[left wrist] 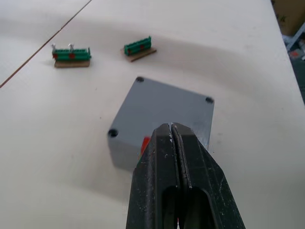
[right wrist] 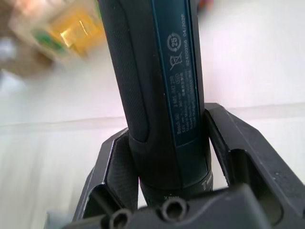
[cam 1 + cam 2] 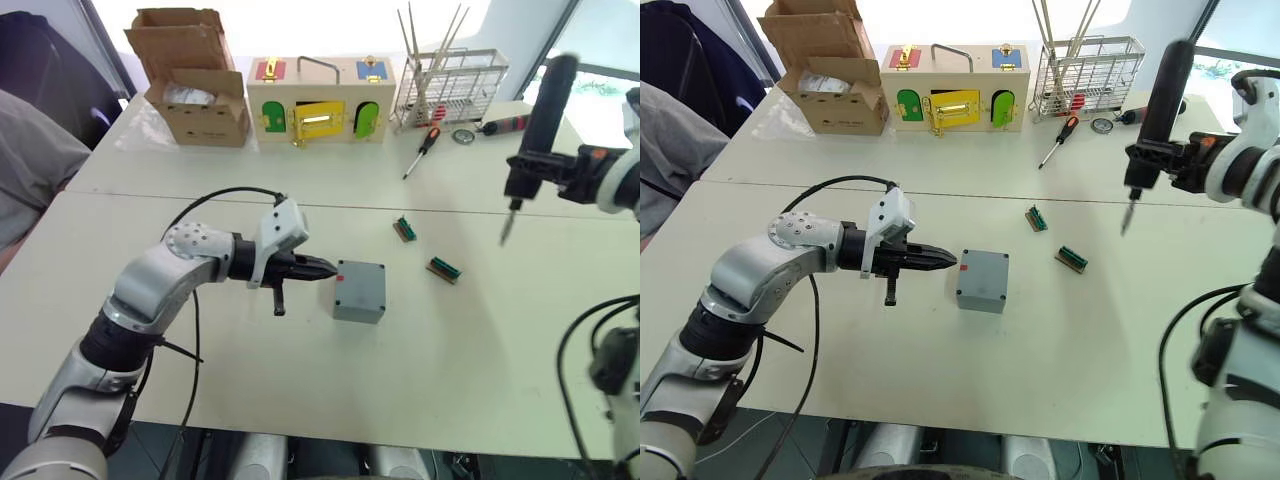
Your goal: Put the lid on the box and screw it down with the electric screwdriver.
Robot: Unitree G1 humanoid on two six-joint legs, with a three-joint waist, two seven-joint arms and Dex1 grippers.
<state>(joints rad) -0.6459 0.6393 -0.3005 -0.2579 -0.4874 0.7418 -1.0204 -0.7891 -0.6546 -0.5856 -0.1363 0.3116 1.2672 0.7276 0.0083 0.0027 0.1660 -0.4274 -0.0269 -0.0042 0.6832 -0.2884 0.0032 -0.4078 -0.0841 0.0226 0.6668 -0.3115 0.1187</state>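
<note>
The lid (image 1: 164, 107) is seated on the box (image 3: 359, 291) — screwing remains, the electric screwdriver (image 3: 535, 140) being gripped by the right fingers (image 2: 228, 143) at 2 o'clock, the left gripper (image 3: 318, 268) closed empty.

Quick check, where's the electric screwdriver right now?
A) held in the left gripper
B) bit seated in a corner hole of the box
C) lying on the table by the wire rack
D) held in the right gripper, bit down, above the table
D: the right gripper clamps the electric screwdriver, bit pointing down over the table, well apart from the box.

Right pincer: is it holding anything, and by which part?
Yes. The right pincer grips the electric screwdriver around the lower part of its black body, above the bit, which points down over the table.
</note>
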